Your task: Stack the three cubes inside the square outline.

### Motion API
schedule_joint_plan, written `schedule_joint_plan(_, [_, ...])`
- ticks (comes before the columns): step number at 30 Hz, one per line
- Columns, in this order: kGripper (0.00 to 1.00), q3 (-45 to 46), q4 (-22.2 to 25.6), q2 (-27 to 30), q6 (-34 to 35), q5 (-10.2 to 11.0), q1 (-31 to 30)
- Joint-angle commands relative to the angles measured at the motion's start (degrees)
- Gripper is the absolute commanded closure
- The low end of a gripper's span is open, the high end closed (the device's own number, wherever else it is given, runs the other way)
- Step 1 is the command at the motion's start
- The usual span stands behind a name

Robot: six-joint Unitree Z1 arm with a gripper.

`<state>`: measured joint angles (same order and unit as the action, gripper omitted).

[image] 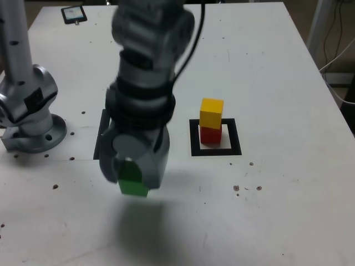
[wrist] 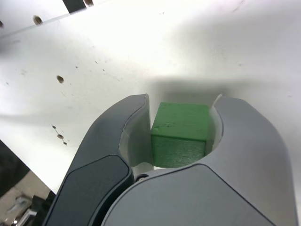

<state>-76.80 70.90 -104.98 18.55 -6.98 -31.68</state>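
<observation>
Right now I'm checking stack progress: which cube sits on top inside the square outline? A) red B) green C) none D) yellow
D: the yellow cube rests on the red cube inside the square outline, while the gripper is shut on the green cube.

Bare table (image: 288,221) lies open between the gripper (image: 132,174) and the square outline (image: 216,151); there the yellow cube (image: 211,113) atop the red cube (image: 210,134) rises as the only obstacle.
</observation>
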Motion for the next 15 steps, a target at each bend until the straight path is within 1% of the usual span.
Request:
schedule_joint_plan(1, [0.95,-0.9,1.6,2.6,-1.4,0.6,1.5])
schedule_joint_plan(5, [0.95,-3.1,5.6,6.0,-4.2,2.5,5.6])
schedule_joint_plan(7, [0.95,-4.7,7.6,6.7,-5.6,3.3,8.0])
schedule_joint_plan(11, [0.95,-8.9,10.6,6.5,-8.9,4.4,12.9])
schedule_joint_plan(15, [0.95,-13.7,12.8,5.0,-11.9,5.8,17.6])
